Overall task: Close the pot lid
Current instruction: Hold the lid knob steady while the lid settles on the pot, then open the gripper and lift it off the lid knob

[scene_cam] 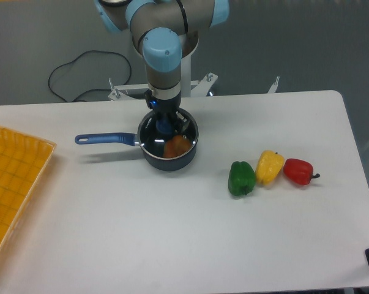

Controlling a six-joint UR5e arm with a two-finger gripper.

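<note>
Gripper [165, 124] straight down over the pot [167, 145], fingers closed on the blue knob of the lid [174, 136]. Lid on the pot's rim, something orange beneath the glass. Three peppers [268, 171] well to the right.

High frontal view over table [172, 245]

A white table [172, 245] holds three peppers in a row on its right side: green pepper [241, 178], yellow pepper [269, 167], red pepper [298, 171]. A yellow tray [13, 184] overhangs the left edge. A black cable [80, 67] lies on the floor beyond.
</note>
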